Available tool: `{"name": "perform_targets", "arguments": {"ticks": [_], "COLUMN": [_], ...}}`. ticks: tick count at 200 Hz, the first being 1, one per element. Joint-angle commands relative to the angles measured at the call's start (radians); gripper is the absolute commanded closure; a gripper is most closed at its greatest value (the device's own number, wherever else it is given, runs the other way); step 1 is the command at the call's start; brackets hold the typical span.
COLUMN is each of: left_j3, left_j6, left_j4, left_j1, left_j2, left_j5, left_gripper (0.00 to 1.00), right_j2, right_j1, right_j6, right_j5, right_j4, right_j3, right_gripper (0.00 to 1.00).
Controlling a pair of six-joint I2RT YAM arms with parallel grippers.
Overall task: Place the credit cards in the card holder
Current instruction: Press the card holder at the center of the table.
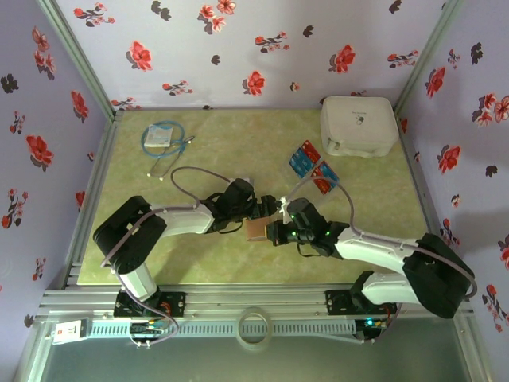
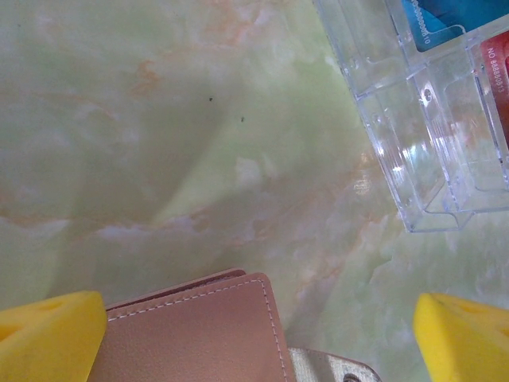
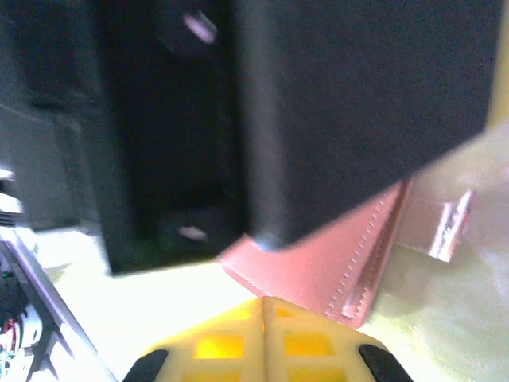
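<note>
tan card holder (image 1: 256, 228) mid-table, red and blue credit cards (image 1: 306, 160) beyond

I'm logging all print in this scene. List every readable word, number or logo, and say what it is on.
"NO", then digits too blurred to read: on the red card in the clear tray.
Too blurred to read: pale characters on the blue card.
Too small to read: a dark mark on the white case.
Too small to read: the label on the packet.
No text: the card holder.

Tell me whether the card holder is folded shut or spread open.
Folded, apparently: the card holder shows stitched outer leather, no inner pockets; its snap strap sticks out unfastened.
</note>
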Motion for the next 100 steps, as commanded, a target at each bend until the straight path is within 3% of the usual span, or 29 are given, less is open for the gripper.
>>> {"name": "perform_targets", "arguments": {"ticks": [1, 100], "left_j3": [0.017, 0.077], "left_j6": [-0.027, 0.018], "left_j4": [-0.032, -0.122], "left_j1": [-0.009, 0.017], "left_j2": [0.013, -0.081], "left_j5": [-0.013, -0.007], "left_gripper": [0.00, 0.00], "right_j2": [0.023, 0.130], "right_j1": [0.002, 0.000], "right_j6": [0.010, 0.016], "right_j5": [0.033, 0.067], "right_j4": [0.102, 0.185], "right_j3": [-0.041, -0.081], "right_gripper": [1.00, 1.00]}}
